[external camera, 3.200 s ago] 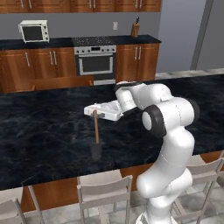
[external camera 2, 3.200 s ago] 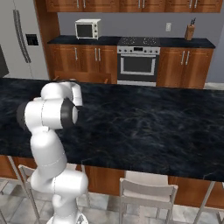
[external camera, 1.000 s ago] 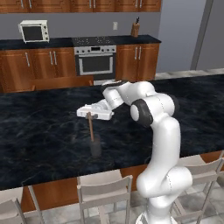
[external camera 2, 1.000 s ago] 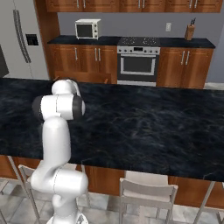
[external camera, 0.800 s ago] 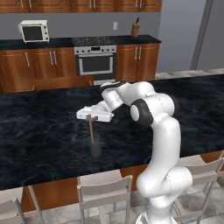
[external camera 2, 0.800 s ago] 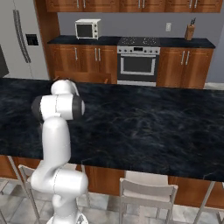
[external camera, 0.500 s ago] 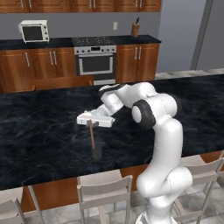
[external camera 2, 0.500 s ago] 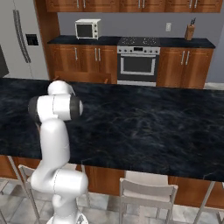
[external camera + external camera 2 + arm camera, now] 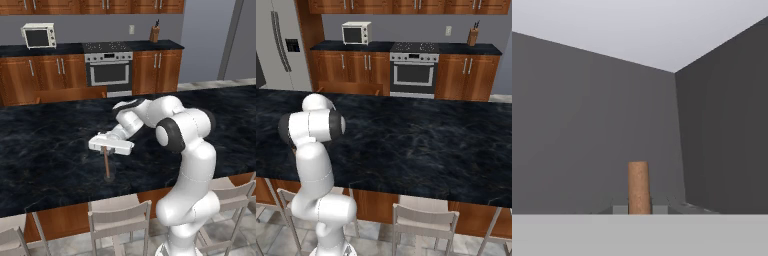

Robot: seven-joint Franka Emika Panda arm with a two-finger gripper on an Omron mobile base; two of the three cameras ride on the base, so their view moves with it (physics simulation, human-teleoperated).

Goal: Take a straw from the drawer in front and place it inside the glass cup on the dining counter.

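Lowered since 3.2 s ago: hand w/ straw (image 9: pixel 106 163) has come down and nearer the counter's front edge; arm's upper links swung over accordingly. Base cams unchanged, so it's the arm's own move.

Item 1, straw: thin reddish-brown stick, upright, hanging from gripper (image 9: pixel 106 149); lower end dips into glass cup (image 9: pixel 108 173). Hand view shows the stub of it (image 9: pixel 639 187) rising between the 2 fingertips, so fingers are clamped on it.

Item 2, glass cup: faint clear tumbler on dining counter (image 9: pixel 50 165), nr front edge, directly under the hand. Contents: straw's lower end, nothing else visible. Can't tell if the tip touches the bottom.

Item 3, dining counter: black veined stone, wide, otherwise bare around the cup.

Step in hand (judged): final lowering + release. To do well: keep straw vertical and centred in the rim, ease down till the tip is at or nr the base, then part fingers w/o sideways drag, and lift straight up. Straw is much taller than the cup, so expect it to lean on the rim once free; a light tumbler could tip if nudged.
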